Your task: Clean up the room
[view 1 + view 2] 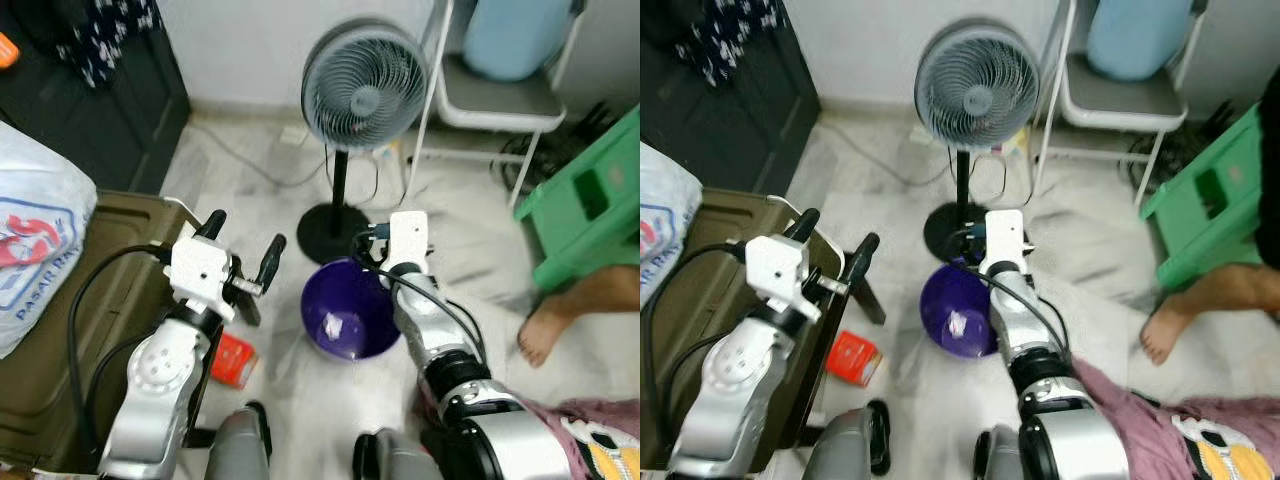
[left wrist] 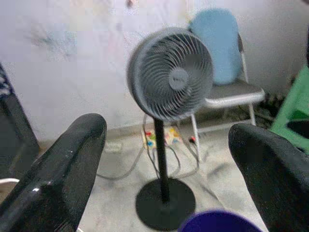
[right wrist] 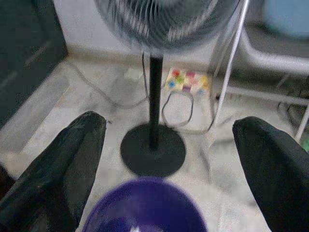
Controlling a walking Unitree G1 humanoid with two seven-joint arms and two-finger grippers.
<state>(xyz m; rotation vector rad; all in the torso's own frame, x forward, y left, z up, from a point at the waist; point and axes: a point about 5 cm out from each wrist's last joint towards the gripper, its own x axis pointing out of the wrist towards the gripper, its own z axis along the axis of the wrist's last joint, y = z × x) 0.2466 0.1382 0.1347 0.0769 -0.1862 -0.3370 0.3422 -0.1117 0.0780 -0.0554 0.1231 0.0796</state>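
While the left gripper hangs spread and empty, the right gripper, apparently empty too, gapes above the purple bin.

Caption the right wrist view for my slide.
Open right tool poised above a purple bucket, fan behind.

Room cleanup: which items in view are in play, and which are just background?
In play:
- purple bucket, paper scrap inside
- red packet on the floor
- left gripper, open
- right gripper, open, above the bucket

Background:
- pedestal fan
- folding chair
- green stool
- person's foot
- white bag
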